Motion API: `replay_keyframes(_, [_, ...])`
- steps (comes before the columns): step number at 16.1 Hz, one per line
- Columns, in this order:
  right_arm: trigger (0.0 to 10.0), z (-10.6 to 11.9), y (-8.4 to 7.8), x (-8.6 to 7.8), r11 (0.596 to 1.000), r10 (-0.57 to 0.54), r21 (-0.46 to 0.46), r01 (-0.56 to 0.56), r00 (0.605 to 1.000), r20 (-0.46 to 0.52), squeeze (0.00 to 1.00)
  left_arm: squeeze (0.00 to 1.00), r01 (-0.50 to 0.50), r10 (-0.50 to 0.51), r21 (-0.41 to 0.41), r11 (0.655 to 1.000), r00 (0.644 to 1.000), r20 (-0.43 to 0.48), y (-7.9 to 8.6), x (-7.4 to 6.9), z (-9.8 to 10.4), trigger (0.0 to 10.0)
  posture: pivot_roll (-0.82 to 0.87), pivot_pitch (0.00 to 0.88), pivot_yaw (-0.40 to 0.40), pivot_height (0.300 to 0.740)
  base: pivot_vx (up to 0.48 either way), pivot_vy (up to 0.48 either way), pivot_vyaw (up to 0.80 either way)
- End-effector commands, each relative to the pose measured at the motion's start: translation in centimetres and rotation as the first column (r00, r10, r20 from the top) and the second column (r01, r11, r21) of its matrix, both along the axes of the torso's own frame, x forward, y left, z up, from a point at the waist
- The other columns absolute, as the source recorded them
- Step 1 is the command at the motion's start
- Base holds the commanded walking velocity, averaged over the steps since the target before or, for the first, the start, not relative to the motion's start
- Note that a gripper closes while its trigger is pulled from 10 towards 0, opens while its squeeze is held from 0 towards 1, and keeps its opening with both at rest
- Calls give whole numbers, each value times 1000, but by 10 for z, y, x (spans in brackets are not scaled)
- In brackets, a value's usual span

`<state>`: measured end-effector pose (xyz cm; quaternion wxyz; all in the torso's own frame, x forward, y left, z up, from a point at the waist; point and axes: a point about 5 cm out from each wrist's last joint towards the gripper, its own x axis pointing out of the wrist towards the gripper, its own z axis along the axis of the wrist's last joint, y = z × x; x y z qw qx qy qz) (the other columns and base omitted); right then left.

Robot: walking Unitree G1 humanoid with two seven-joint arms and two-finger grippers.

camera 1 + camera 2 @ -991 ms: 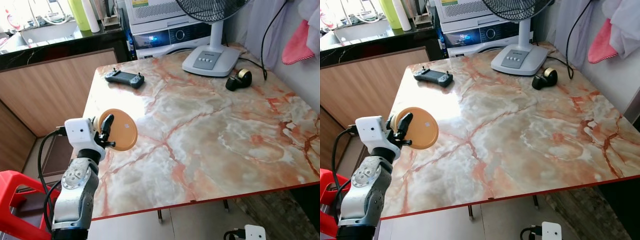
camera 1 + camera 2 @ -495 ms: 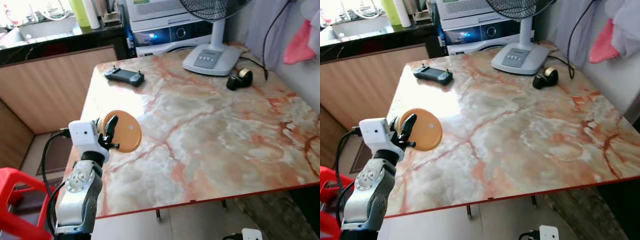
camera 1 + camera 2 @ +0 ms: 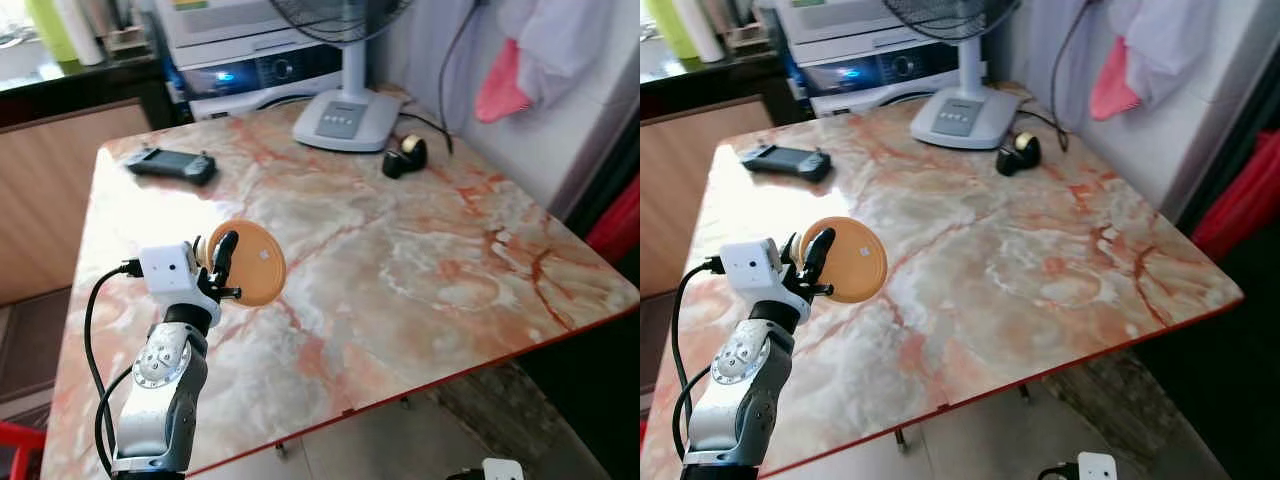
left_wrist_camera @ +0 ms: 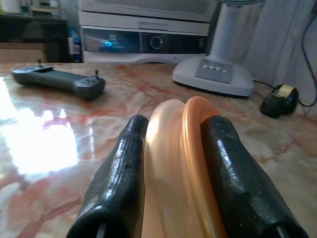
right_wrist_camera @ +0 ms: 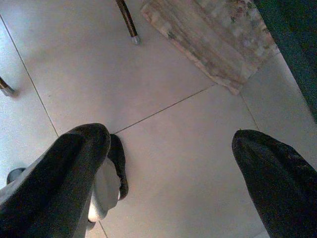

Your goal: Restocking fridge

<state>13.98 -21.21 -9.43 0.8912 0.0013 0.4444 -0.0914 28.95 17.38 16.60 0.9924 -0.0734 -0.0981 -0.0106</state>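
A flat round orange lid (image 3: 250, 263) is held upright above the left part of the marble table (image 3: 430, 260). My left gripper (image 3: 216, 262) is shut on its edge; in the left wrist view the two black fingers (image 4: 119, 183) squeeze the orange lid (image 4: 181, 163) between them. My right gripper (image 5: 168, 168) hangs low beside the table with its fingers wide apart over the tiled floor (image 5: 163, 74), holding nothing.
On the table stand a white fan base (image 3: 345, 120), a black tape dispenser (image 3: 405, 157) and a black game controller (image 3: 170, 165). Behind it is a white appliance (image 3: 260, 70). Pink cloth (image 3: 500, 85) hangs at the right wall. A patterned mat (image 5: 218, 44) lies on the floor.
The whole picture has shifted left, so the camera has turned to the right. The left gripper still holds the orange lid at about the same height.
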Motion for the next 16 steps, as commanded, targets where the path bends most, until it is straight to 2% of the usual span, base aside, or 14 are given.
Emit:
replay_keyframes(1, [10000,-3,4,-5,1000,8,16,-7,1000,-24,0,0,6,-7,24,1000,1000,27,0,-1,6,10000,18,24,81,740,0,0,-775])
replay_keyframes(6, [10000,-3,5,-6,1000,14,22,-14,999,-28,0,0,18,-19,46,999,1000,24,-2,-1,8,10000,22,28,83,740,0,0,-775])
replay_keyframes(9, [10000,-3,4,-4,1000,11,24,-10,1000,-27,0,0,13,-14,57,998,1000,24,-2,-1,8,10000,23,43,81,740,0,-480,-775])
replay_keyframes(16, [10000,-3,5,-3,999,19,31,-18,999,-31,0,0,12,-13,45,999,1000,28,0,0,9,10000,28,55,83,740,0,0,-775])
